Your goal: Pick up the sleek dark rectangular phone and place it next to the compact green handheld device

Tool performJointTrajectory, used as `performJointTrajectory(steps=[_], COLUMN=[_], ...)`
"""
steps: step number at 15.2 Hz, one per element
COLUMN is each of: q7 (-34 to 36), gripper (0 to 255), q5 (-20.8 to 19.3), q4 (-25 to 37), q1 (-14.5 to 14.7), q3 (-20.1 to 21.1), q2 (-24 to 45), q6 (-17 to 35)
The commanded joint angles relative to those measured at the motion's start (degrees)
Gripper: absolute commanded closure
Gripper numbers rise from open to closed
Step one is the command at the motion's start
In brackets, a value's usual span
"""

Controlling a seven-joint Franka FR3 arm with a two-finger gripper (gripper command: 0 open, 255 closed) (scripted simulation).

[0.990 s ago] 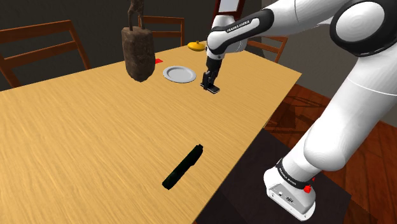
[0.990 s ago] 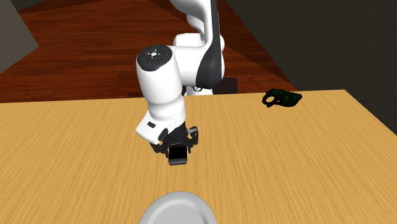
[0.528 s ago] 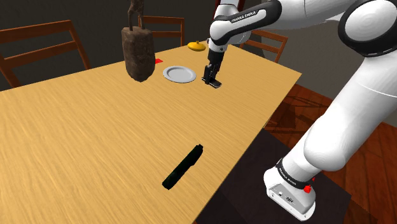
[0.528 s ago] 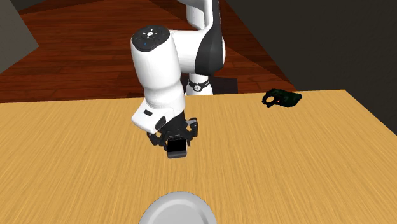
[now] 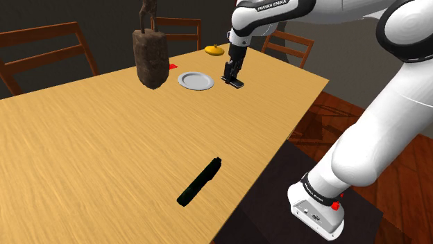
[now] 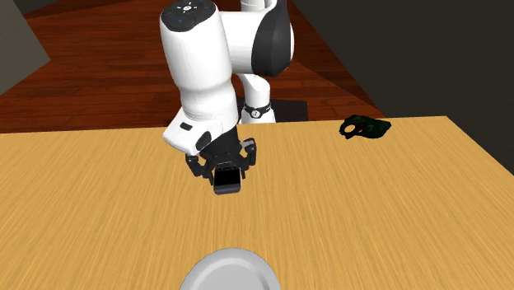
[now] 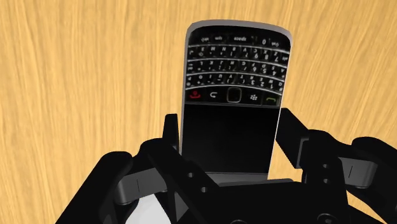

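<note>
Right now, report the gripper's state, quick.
Gripper: shut on the black keypad phone, which is clasped between its two fingers.

Black rectangular phone, keypad and silver rim: held above the light wooden table, clasped between the black gripper fingers. Dark green handheld device: lying flat near that table's edge.
</note>
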Motion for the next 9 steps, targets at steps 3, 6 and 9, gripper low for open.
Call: performJointTrajectory(steps=[3,6,9], q7=[0.27,0.42,0.55], gripper=[255,255,255], q5=[-0.19,-0.29,-0.37], q4=[2.07,3.84,5.72], q1=[0.04,0.04,0.04], q3=[0.03,0.03,0.03], q2=[-0.84,-1.31,-1.68], q6=[-2.92,-5.15,-7.39])
